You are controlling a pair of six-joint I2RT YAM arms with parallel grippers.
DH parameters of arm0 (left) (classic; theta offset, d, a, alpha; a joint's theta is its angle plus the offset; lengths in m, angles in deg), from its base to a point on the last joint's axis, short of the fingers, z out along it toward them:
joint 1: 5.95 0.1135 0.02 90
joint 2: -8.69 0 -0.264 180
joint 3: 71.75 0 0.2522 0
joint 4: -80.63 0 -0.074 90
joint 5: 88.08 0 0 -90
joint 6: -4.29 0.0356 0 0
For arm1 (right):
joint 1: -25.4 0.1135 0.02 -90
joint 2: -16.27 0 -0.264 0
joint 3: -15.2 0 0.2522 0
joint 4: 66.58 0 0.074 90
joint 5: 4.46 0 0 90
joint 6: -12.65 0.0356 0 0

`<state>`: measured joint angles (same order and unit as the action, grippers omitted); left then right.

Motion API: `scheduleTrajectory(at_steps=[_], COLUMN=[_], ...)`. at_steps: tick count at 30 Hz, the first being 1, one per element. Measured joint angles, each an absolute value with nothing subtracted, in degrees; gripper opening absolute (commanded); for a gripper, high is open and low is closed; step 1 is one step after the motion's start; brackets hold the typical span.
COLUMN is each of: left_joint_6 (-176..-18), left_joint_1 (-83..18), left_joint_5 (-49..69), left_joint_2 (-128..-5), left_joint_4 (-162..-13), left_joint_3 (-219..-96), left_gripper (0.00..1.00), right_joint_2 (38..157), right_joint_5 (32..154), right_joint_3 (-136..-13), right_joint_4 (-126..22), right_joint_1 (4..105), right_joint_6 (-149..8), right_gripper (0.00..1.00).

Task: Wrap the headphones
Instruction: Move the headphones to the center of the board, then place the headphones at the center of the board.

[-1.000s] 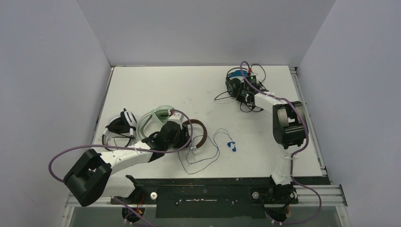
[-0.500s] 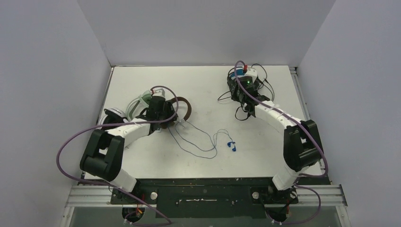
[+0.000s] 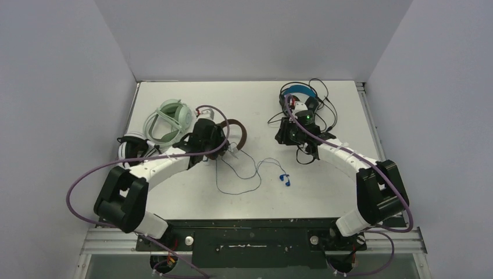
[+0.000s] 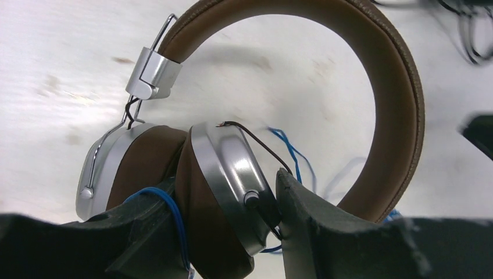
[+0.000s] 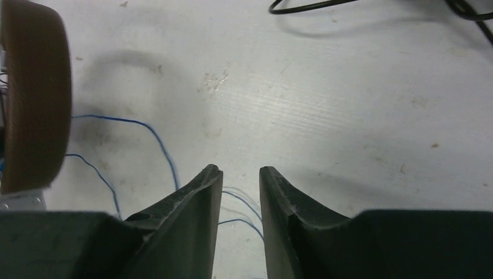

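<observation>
The left hand [image 4: 225,187] is clamping the folded ear cups of the brown headphones [image 4: 401,99], left of the counter's [image 3: 186,197] middle; their thin blue cord [image 4: 177,221] is trailing loose toward the near edge. The right hand [image 5: 240,174] is hovering low over the counter, fingers a narrow gap apart, gripping nothing; the black headphones [image 3: 299,90] are lying near the far right corner; the mint green headphones [image 3: 168,116] and white striped headphones [image 3: 127,141] are lying by the left edge.

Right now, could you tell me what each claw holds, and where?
Left claw clamps the brown headphones by an earcup; right claw holds nothing.
</observation>
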<state>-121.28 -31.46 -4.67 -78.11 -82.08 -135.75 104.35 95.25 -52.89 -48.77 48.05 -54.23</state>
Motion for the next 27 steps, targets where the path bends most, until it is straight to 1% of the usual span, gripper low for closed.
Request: scheduleTrajectory(at_steps=[4,6,7,8,9,10,12,14,15,21,27], left_joint_6=[-125.9,-128.3,-129.7,-131.1,-132.6,-133.9,-136.3,-138.4,-139.2,-138.5,-130.1], left_joint_1=[-43.0,-46.7,-48.5,-50.4,-52.2,-53.9,-56.8,-58.5,-58.8,-58.8,-57.0], left_joint_5=[-7.6,-9.7,-11.0,-12.2,-13.3,-14.3,-15.7,-16.3,-16.8,-17.1,-13.1], left_joint_2=[-70.9,-68.3,-67.2,-66.7,-66.6,-66.7,-67.6,-68.2,-68.2,-66.3,-59.1], left_joint_4=[-81.3,-81.6,-81.6,-81.8,-81.8,-81.5,-80.0,-78.5,-78.0,-70.5,-61.5], left_joint_3=[-132.5,-130.5,-129.4,-128.4,-127.5,-126.8,-126.1,-126.2,-126.2,-128.6,-134.6], left_gripper=[0.21,0.25,0.29,0.37,0.46,0.59,0.77,0.92,0.96,0.97,0.95], right_joint_2=[101.1,99.6,99.0,98.4,97.9,97.4,96.5,95.7,95.3,94.2,94.2], right_joint_5=[102.4,104.9,105.5,106.1,106.6,106.7,106.8,106.8,106.8,107.4,107.7], right_joint_3=[-50.0,-49.4,-49.3,-49.3,-49.3,-49.2,-49.0,-48.5,-48.2,-47.0,-47.0], right_joint_4=[-49.4,-49.9,-50.1,-50.2,-50.2,-50.2,-50.1,-49.7,-49.4,-47.5,-44.6], right_joint_1=[48.1,48.4,48.4,48.4,48.4,48.5,48.6,48.6,48.6,48.8,49.5], right_joint_6=[-54.6,-54.1,-54.1,-53.9,-53.8,-53.7,-53.6,-53.5,-53.4,-52.8,-53.1], right_gripper=[0.70,0.79,0.82,0.84,0.85,0.86,0.87,0.90,0.91,0.92,0.91])
